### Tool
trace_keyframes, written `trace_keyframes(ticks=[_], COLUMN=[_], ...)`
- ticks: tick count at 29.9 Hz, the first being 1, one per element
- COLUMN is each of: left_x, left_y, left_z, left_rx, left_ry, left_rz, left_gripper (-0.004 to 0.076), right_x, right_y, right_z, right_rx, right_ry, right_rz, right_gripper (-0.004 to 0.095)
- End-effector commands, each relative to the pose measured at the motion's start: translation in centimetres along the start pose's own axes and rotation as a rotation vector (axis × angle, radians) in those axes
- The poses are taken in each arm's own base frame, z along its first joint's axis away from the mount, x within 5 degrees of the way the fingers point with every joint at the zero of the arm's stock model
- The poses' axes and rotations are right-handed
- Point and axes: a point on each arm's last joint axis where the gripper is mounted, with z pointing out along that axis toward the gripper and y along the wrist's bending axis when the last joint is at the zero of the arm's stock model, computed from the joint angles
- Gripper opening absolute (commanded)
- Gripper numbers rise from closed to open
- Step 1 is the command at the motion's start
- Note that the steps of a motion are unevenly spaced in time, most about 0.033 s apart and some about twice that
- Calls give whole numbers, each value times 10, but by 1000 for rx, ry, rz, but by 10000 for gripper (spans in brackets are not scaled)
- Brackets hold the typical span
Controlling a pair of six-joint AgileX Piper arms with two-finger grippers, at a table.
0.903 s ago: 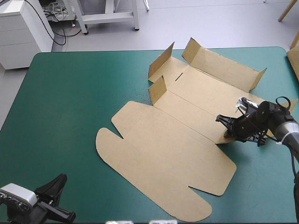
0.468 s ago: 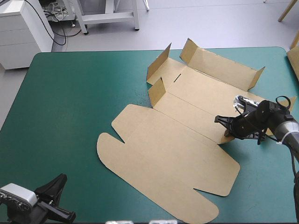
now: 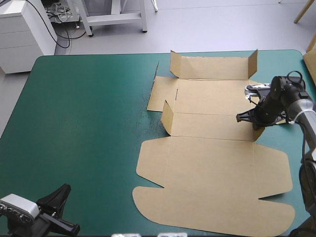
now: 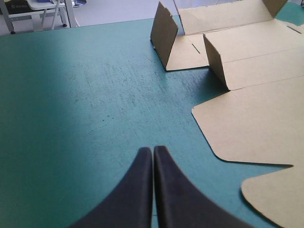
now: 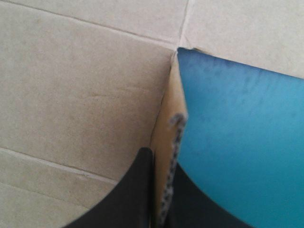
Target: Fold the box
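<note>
The brown box [image 3: 212, 163] lies as a cut sheet on the teal-green cover, squared to the table's edges. Its far wall [image 3: 212, 66] stands raised, and two small flaps [image 3: 168, 118] stand up along its left side. At the sheet's right side my right gripper [image 3: 247, 117] is shut on a small upright side flap [image 5: 171, 123], which shows edge-on between the black fingers [image 5: 142, 190]. My left gripper [image 3: 61, 193] sits shut and empty at the near left corner. In its own view the left gripper [image 4: 153, 151] points across bare cover toward the box [image 4: 256, 114].
Bare teal-green cover [image 3: 84, 123] spreads over the table's left half. Another piece of brown board [image 3: 311, 61] shows at the table's far right edge. The sheet's near rounded lid tabs [image 3: 217, 217] reach close to the table's near edge.
The box has swung from lying diagonally to lying square with the table and has shifted right. My right gripper moved toward the far edge and shut on the flap. The left gripper stayed still.
</note>
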Motion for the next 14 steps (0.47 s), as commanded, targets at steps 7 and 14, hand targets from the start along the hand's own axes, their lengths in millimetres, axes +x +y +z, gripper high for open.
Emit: trace_keyframes(ticks=[7, 14], left_x=[-12, -12], left_y=[-1, -1], left_z=[-6, -6], left_rx=[-5, -1], left_ry=[-106, -107], left_rz=[-4, -8], left_gripper=[-8, -8], right_x=[-62, -94], right_y=[26, 93], right_z=[-11, 7], right_rx=[138, 137], right_ry=[-75, -104], right_rz=[-366, -650], right_gripper=[-16, -16])
